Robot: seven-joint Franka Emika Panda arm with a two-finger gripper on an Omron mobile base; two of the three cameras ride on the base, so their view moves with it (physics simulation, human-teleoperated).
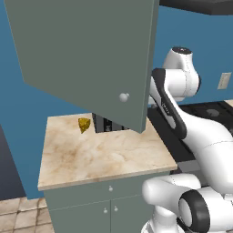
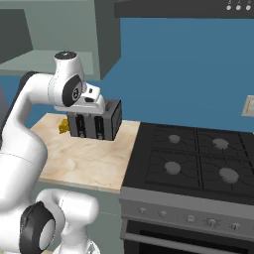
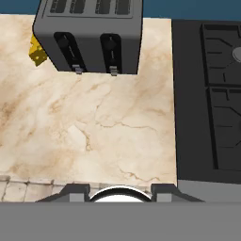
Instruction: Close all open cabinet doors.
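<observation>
Left base view, cabinet door (image 1: 86, 54) swung open (hiding toaster (image 2: 95, 120)), gripper (image 3: 120, 189) seemingly open, empty.

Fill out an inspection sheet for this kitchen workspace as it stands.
Surface: beige marbled stone counter, beside the black gas stove.
Job's things: large matte grey-green wall-cabinet door with a small round silver knob stands swung open, out over the counter.
Clutter: dark four-slot toaster at the back of the counter; small yellow wedge beside it, apparently cheese.
Grippers: the gripper is open and empty, above the counter's front part, looking down at the toaster.
Cables: nothing seen.
Surroundings: blue wall with a pale wall switch plate; dark range hood above the stove; grey-green under-counter doors.
</observation>
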